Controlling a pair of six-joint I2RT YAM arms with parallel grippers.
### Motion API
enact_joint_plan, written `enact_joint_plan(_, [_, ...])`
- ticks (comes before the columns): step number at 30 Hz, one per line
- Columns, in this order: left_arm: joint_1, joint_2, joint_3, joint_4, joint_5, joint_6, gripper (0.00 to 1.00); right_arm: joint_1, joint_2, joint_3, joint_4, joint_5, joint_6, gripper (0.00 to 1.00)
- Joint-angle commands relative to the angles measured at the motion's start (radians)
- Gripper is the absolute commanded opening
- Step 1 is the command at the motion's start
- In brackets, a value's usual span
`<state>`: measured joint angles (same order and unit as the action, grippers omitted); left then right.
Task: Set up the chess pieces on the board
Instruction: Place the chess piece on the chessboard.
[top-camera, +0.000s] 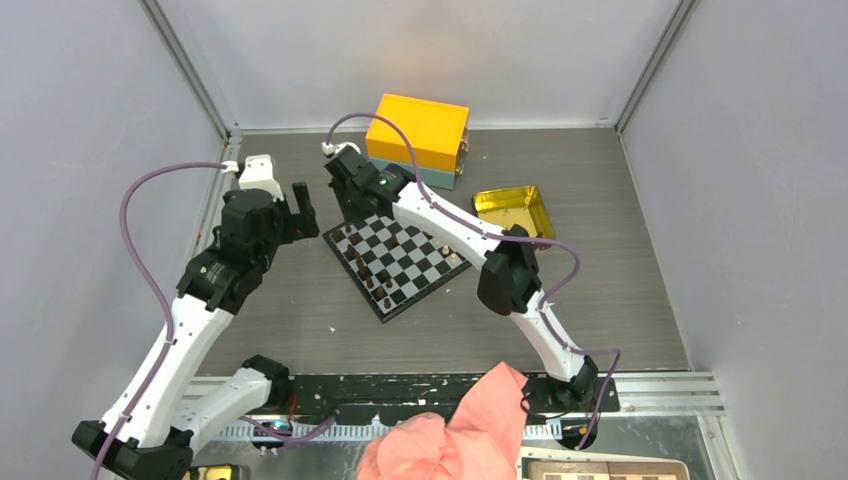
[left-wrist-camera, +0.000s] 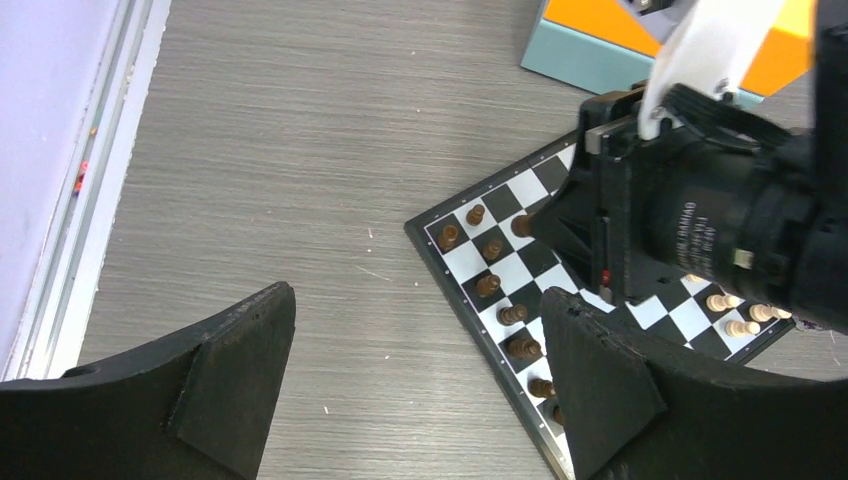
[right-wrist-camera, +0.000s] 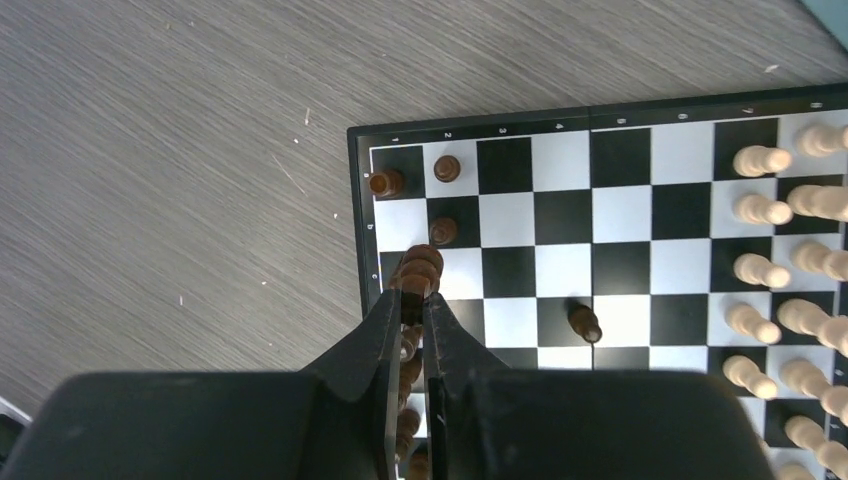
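- A small flat black-and-white chessboard with a thin dark border (top-camera: 410, 280) lies turned at an angle near the middle of the grey wood-grain bench (top-camera: 620, 300).
- Dark brown wooden chessmen (left-wrist-camera: 487, 285) stand on the squares along the board's left edge. Light tan wooden chessmen (right-wrist-camera: 765, 268) fill two rows along the opposite edge.
- One lone dark chessman (right-wrist-camera: 583, 320) stands apart from the rest, a few squares in from the left edge.
- The right claw (right-wrist-camera: 412, 292) is pinched together on a dark brown piece (right-wrist-camera: 422, 260), over a square at the board's left edge. The piece is clear of the board.
- The left claw (left-wrist-camera: 420, 385) has its two black fingers wide apart with nothing between them. It hangs over the bench at the board's left edge.
- A shiny gold square tin (top-camera: 510, 210) sits open-topped near the right side of the bench, apart from the board. Its bare gold floor shows.
- An orange rectangular box on a pale teal base (top-camera: 418, 130) sits at the far edge of the bench, just behind the board. It is closed, so its contents are hidden.
- A crumpled pink cloth (top-camera: 450, 435) lies at the near edge, between the two arm bases.
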<state>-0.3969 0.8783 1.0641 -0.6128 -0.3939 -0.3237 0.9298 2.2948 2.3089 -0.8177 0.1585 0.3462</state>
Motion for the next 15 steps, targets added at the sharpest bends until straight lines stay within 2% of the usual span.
enact_joint_plan(1, [0.004, -0.022, 0.037, 0.005, -0.018, -0.019, 0.92, 0.006, 0.047, 0.094, -0.012, -0.052, -0.007, 0.01])
enact_joint_plan(15, [0.003, -0.056, 0.011, 0.000, -0.007, -0.021, 0.92, 0.023, 0.166, 0.200, -0.018, -0.093, 0.006, 0.01])
